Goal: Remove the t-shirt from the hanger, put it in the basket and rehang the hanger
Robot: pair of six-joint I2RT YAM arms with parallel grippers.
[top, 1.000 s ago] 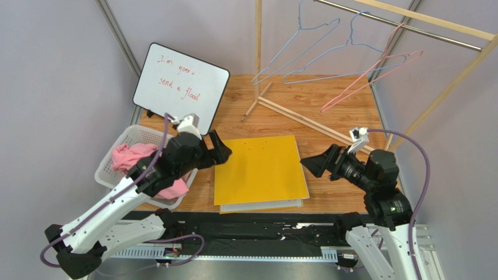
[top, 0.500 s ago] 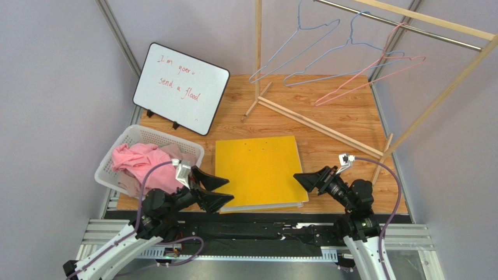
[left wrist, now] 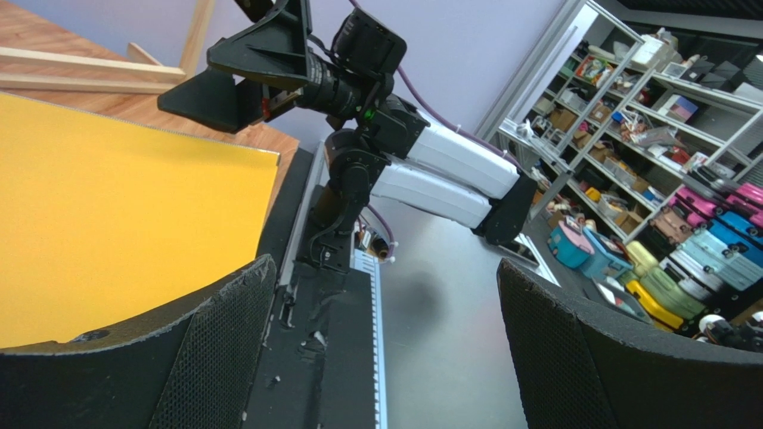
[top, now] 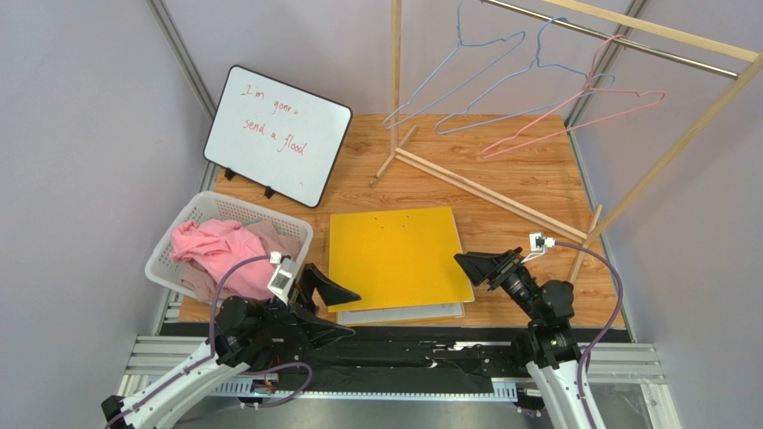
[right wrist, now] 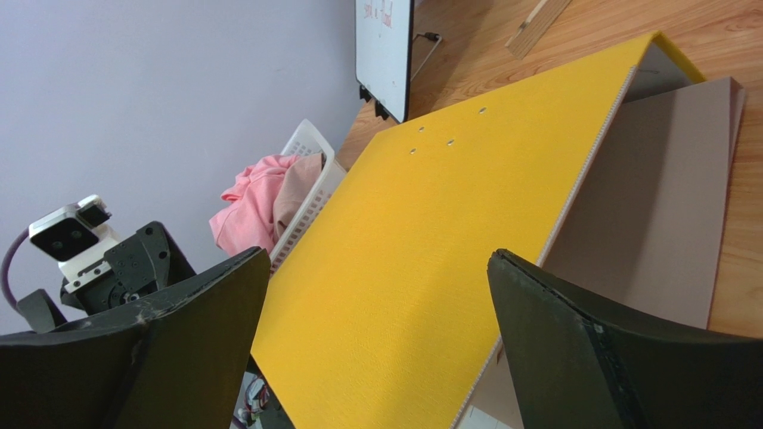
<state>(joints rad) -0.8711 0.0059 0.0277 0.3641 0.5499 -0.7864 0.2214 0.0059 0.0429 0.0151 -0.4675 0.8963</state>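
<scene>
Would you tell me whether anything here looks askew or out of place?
The wire hangers on the metal rail hang tilted and bare; the pink t-shirt lies crumpled in the white plastic basket.

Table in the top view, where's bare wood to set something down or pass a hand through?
Bare wood lies between the whiteboard and the rack foot, behind the yellow board, and beyond the base rail at the far right. Crowded: the near left, where basket, left end effector and yellow board sit close together.
</scene>
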